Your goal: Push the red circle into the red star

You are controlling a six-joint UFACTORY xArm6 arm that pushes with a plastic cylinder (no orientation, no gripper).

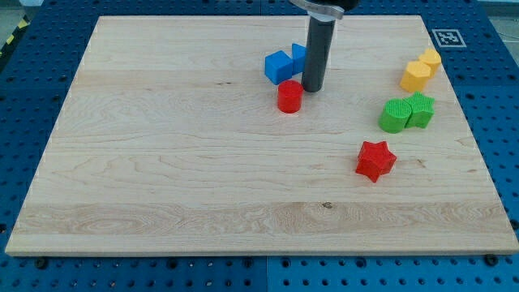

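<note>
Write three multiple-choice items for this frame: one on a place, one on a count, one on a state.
1. Where is my tip relative to the red circle?
A. just to its upper right
B. far below it
C. at the view's left edge

2. How many green blocks are on the board?
A. one
B. two
C. four

3. Is the red circle touching the red star?
A. yes, pressed together
B. no, bare board lies between them
C. it is stacked on the star

Key: 1 A, the rod ends beside the circle's upper right edge; 2 B, two green blocks sit together at the view's right; 3 B, the star lies well to the lower right.
</note>
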